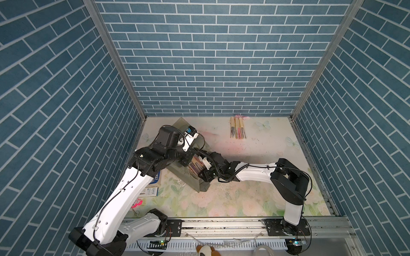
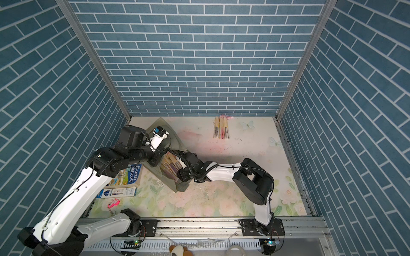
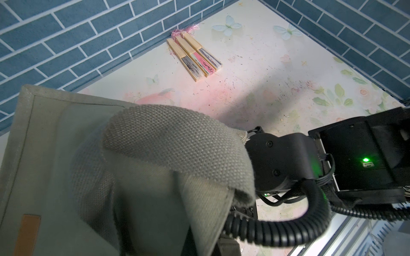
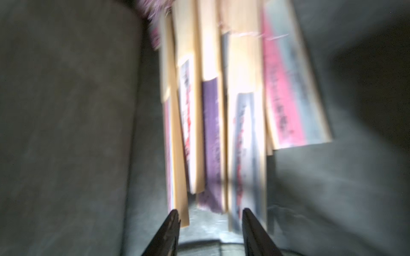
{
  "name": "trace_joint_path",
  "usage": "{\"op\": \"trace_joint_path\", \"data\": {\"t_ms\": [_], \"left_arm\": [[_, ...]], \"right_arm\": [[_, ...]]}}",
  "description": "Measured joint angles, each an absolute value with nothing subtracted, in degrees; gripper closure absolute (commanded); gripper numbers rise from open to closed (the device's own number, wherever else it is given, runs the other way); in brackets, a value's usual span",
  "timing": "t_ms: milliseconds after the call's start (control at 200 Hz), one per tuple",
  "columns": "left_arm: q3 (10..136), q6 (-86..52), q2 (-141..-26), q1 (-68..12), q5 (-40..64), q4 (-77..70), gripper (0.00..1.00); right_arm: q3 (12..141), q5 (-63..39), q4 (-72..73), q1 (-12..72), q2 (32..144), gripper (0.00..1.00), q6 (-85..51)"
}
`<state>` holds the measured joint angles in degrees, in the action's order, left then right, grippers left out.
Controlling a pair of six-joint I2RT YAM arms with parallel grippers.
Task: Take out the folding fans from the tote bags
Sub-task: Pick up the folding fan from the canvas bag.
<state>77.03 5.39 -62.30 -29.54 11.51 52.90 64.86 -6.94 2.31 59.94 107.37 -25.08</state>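
Blue brick-patterned walls (image 1: 217, 66) close the cell in on three sides. The table (image 1: 244, 195) has a pale floral and butterfly print, scuffed and speckled with dark marks, and a metal rail (image 1: 221, 223) runs along its near edge.

The grey-green tote bag (image 1: 183, 177) sits left of centre with its mouth open toward the right arm. The left claw (image 2: 158, 163) is at the tote's rim, pressed together. Draped fabric covers its tips in the left wrist view, so I cannot tell whether it pinches cloth. The right claw (image 4: 209, 232) is inside the tote with its fingers spread and nothing between them. The blurred wrist picture shows them just short of the fans.

A blue book (image 2: 127, 175) and a small box (image 2: 117, 192) lie by the left arm. A bundle of folding fans (image 4: 221, 110) lies inside the tote. Three more fans (image 1: 237, 130) lie side by side near the back wall, well apart from the bag. A pink keychain (image 2: 114, 202) lies near the rail.
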Motion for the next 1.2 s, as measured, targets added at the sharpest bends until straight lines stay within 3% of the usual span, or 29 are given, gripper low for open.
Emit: {"op": "trace_joint_path", "data": {"t_ms": [355,900,1200], "left_arm": [[77.6,5.8,-63.3,-29.5,11.9,53.0,1.0],[77.6,5.9,-63.8,-29.7,13.5,53.1,1.0],[77.6,5.9,-63.6,-29.9,15.5,53.0,1.0]], "right_arm": [[67.4,-3.2,0.9,59.4,110.7,0.51,-26.2],[64.6,-16.6,8.6,57.8,112.6,0.53,-35.4],[62.4,-9.4,6.9,57.8,108.2,0.53,-30.8]]}}
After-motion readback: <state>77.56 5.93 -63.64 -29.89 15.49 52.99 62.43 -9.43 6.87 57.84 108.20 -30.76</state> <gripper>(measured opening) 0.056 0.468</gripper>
